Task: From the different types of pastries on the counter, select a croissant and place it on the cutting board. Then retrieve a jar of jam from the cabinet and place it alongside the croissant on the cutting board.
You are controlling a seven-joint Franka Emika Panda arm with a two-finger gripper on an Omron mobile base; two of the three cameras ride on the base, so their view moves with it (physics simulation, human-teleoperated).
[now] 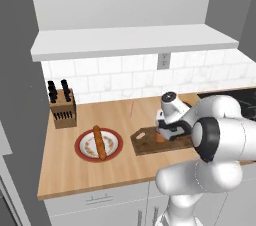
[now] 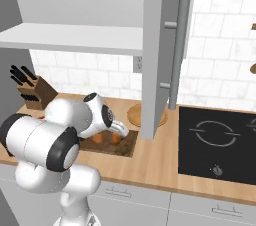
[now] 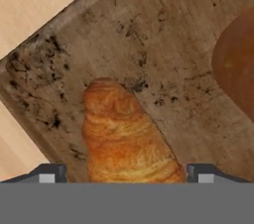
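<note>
Hand view: croissant (image 3: 124, 134) lies on cutting board (image 3: 163, 44) between open claw (image 3: 127, 172) tips.

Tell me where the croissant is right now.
The croissant lies on the dark cutting board, directly between the open gripper's fingertips in the hand view. The jar of jam sits beside it on the same board.

You get no readable text, labels, brands or numbers anywhere: nothing legible on the cutting board (image 3: 163, 44), the counter (image 1: 125, 165) or the stovetop (image 2: 215, 145).
</note>
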